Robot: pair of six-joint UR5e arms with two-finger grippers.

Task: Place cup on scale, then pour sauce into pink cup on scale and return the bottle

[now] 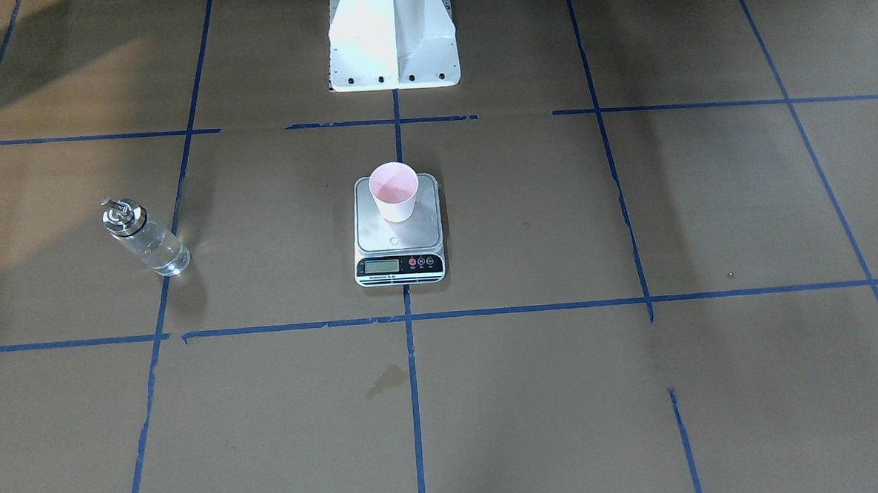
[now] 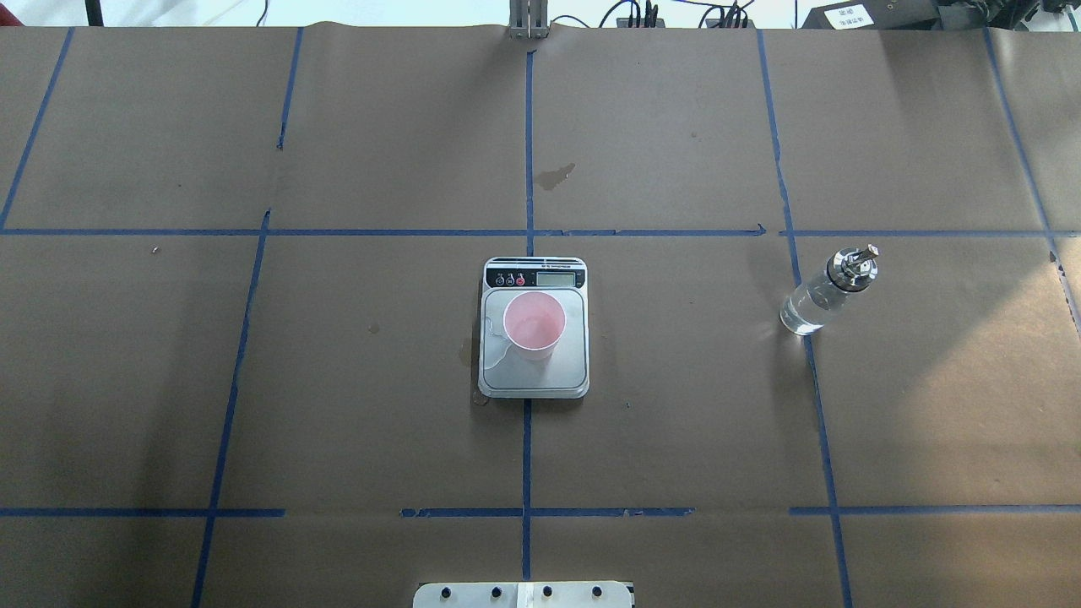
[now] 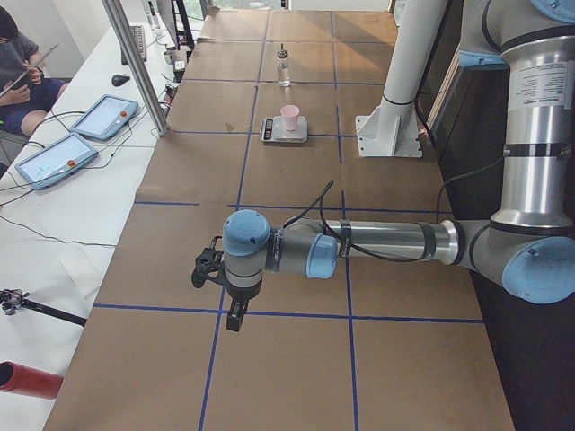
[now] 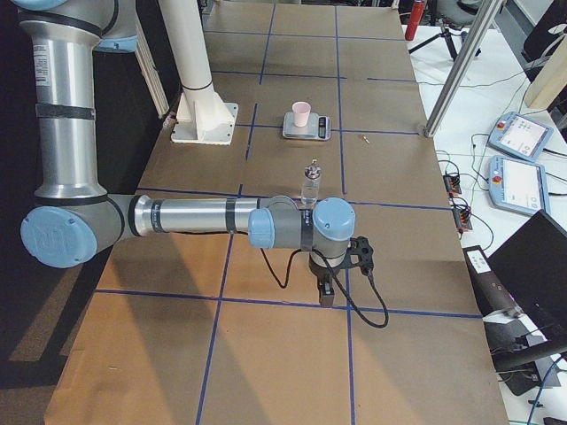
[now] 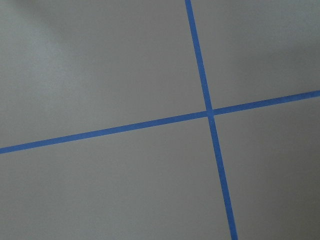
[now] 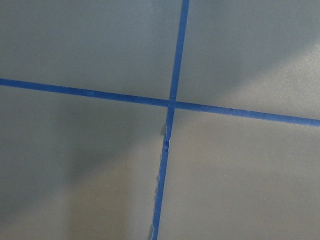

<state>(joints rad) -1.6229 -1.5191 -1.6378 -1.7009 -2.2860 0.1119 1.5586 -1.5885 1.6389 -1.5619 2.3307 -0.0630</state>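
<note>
left gripper [image 3: 235, 316]: you get a side view only, jaws unreadable | right gripper [image 4: 326, 292]: same | scale [image 1: 409, 233]: readout digits too small for you | cup [image 1: 394, 191]: you can't tell if liquid is inside | bottle [image 4: 310, 181]: foot hidden behind right arm [image 4: 204, 215] | robot base [image 1: 393, 41]: cut by top edge

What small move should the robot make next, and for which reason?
Probably swing the right arm toward the bottle. The cup already stands on the scale, so that step looks done. The bottle stands upright and free on the robot's right side, and the right tool hangs away from it. Whether the cup holds sauce I cannot tell.
</note>
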